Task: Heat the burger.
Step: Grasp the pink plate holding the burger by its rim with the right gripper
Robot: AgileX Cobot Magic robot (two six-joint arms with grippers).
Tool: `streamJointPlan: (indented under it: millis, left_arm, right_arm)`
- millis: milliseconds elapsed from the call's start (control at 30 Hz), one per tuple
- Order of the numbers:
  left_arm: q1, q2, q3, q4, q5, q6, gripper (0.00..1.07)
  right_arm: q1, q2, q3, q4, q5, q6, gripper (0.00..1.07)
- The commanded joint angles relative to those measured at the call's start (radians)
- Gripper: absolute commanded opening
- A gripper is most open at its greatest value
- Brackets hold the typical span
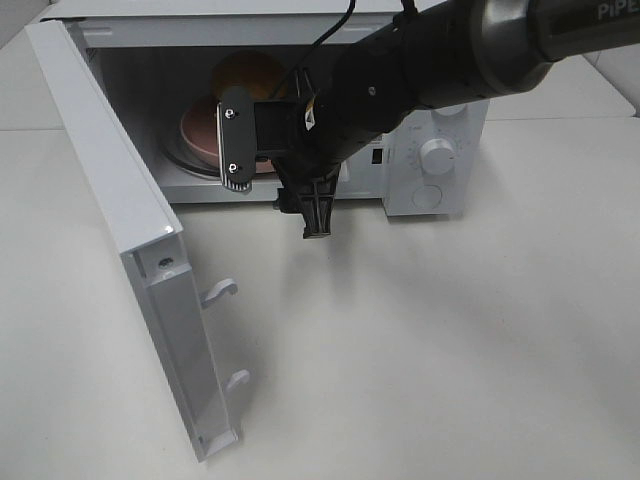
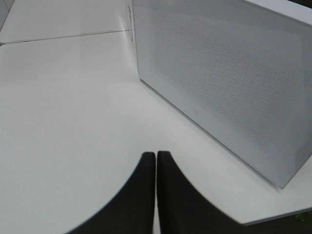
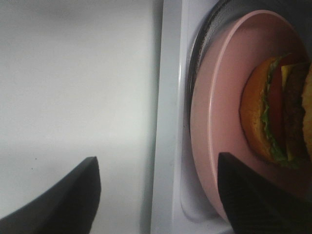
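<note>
The right gripper (image 3: pixel 158 195) has its jaws spread wide and empty, at the mouth of the microwave (image 1: pixel 430 150); one finger hangs over the white tabletop (image 3: pixel 73 97), the other over the rim of the pink plate (image 3: pixel 219 146). On that plate, inside the oven cavity, sits the burger (image 3: pixel 278 112), bun, lettuce, tomato and patty showing. The microwave door (image 1: pixel 110 200) stands swung open. The left gripper (image 2: pixel 156 161) has its jaws pressed together, empty, over the tabletop beside the microwave's perforated door (image 2: pixel 224 73).
</note>
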Motion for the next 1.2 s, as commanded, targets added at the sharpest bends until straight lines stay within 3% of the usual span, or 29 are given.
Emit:
streamJointPlan:
  millis: [33, 400, 667, 1200]
  left_arm:
    - [0.002, -0.018, 0.003, 0.000, -0.009, -0.006, 0.00]
    - [0.002, -0.018, 0.003, 0.000, -0.009, -0.006, 0.00]
    - [0.002, -0.018, 0.003, 0.000, -0.009, -0.006, 0.00]
    - [0.002, -0.018, 0.003, 0.000, -0.009, -0.006, 0.00]
  right_arm:
    - [0.003, 0.017, -0.027, -0.051, 0.008, -0.003, 0.63]
    - [0.000, 0.036, -0.033, -0.113, -0.073, -0.002, 0.63]
    - [0.000, 0.102, -0.093, -0.163, -0.060, 0.095, 0.63]
    - [0.000, 0.183, -0.111, -0.184, -0.081, 0.098, 0.61]
